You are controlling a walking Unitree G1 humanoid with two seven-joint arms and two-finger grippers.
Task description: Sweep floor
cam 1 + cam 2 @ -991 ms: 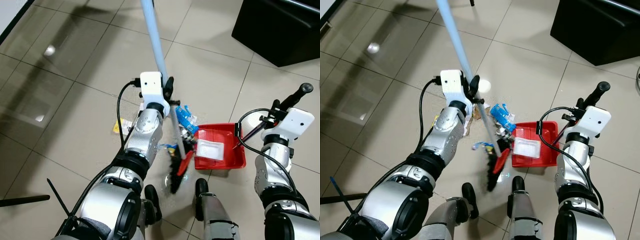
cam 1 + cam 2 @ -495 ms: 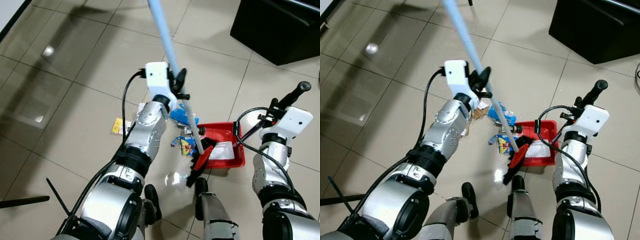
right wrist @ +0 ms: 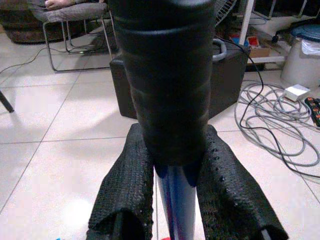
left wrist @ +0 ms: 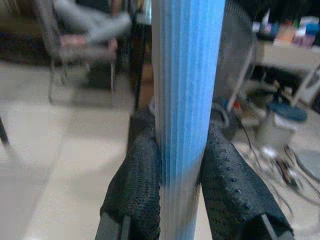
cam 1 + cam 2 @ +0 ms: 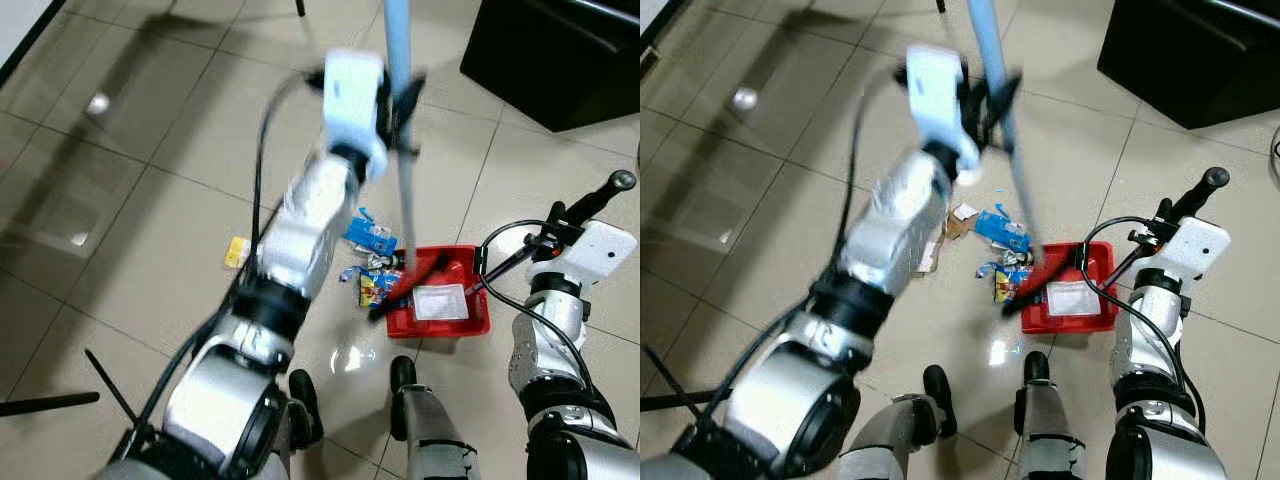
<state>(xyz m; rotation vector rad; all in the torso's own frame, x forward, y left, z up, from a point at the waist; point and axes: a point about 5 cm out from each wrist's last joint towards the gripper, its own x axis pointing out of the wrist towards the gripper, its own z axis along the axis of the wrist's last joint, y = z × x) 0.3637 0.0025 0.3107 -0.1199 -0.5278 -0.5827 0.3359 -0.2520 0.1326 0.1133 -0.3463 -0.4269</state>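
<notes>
The broom with a light blue ribbed pole [image 5: 400, 110] runs from the top centre of the left eye view down to the red plastic dustpan [image 5: 440, 305] in the lower middle; its long axis is nearly upright in the frame, and its dark head at the pan's left rim is blurred and hard to make out. The left gripper [image 5: 398, 95], also smeared by motion, pinches the pole high in the frame. Inside the dustpan lies a flat white packet [image 5: 441, 300]. Just left of the pan, blue and mixed wrappers [image 5: 370, 240] sit on the beige tiled floor [image 5: 130, 170].

In the right eye view the right gripper [image 5: 1188, 205] at the right edge grips a black-capped handle [image 5: 1200, 190] pointing up and right.

In the left wrist view both black fingers [image 4: 137, 185] press the pole's sides.

In the right wrist view the fingers [image 3: 127, 190] clamp the black-capped handle, its top cut off.
</notes>
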